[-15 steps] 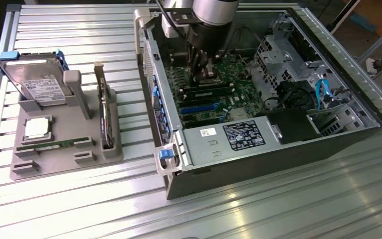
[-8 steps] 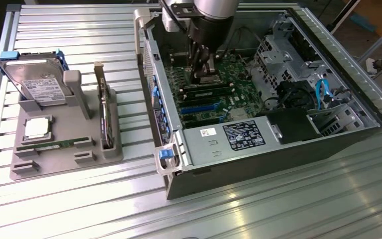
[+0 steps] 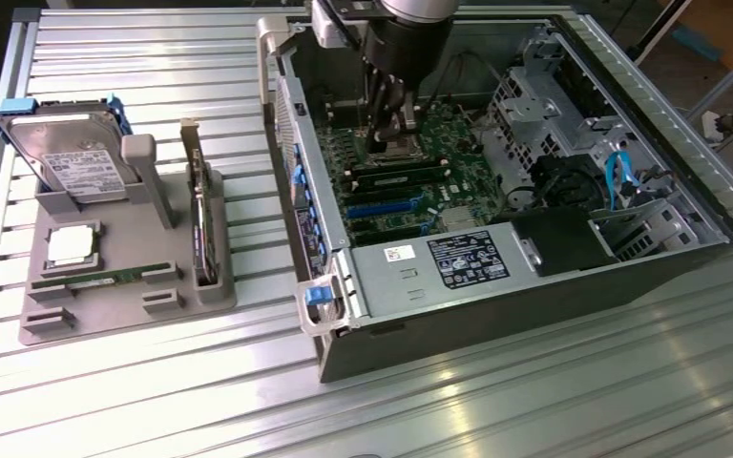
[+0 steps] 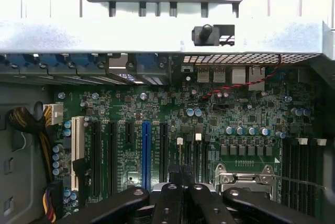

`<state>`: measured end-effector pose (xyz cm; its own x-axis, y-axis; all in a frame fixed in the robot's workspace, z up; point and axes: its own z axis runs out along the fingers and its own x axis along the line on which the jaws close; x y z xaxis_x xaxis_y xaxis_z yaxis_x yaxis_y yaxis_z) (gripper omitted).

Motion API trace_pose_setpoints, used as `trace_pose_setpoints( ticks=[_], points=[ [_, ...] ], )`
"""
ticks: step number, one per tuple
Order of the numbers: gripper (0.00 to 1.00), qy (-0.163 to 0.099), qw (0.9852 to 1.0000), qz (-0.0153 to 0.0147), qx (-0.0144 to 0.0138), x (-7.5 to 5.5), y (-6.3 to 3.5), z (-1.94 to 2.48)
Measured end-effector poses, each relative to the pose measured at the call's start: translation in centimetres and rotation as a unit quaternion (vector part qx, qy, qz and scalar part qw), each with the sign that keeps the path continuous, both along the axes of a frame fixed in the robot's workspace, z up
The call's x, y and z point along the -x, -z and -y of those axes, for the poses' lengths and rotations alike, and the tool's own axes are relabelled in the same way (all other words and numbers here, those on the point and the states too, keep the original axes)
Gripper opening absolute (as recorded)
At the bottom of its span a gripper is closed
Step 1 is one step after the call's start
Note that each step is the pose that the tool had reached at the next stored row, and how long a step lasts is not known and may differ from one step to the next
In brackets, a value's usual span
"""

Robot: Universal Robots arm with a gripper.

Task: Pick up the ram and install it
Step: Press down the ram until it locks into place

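So the open black computer case (image 3: 494,191) lies on its side on the ribbed metal tabletop (image 3: 150,401), green motherboard (image 4: 172,114) facing up; a grey plastic parts holder (image 3: 125,277) sits well apart toward the exterior view's left, carrying a silver hard drive in a blue bracket (image 3: 68,157), a square silver processor chip (image 3: 72,243) and a dark expansion card (image 3: 201,224) stood on edge; the long thin green ram stick (image 3: 87,280) lies in the slot behind the holder's front one, untouched. The arm comes straight down into the case; its black gripper (image 3: 396,129) is pinched closed with nothing in it, hanging just above the board beside the metal CPU socket (image 4: 246,179).
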<state>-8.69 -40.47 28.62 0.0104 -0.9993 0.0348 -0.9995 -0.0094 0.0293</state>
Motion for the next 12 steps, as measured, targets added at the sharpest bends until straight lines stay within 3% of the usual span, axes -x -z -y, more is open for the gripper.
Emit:
trace_pose_setpoints(
  ticks=[5, 12],
  points=[
    [0.11, 0.000, 1.0000, -0.0001, 0.0002, -0.2, -0.02, 0.00],
    [0.11, 0.000, 1.0000, -0.0009, 0.0025, -1.7, -0.03, 0.00]
  ],
)
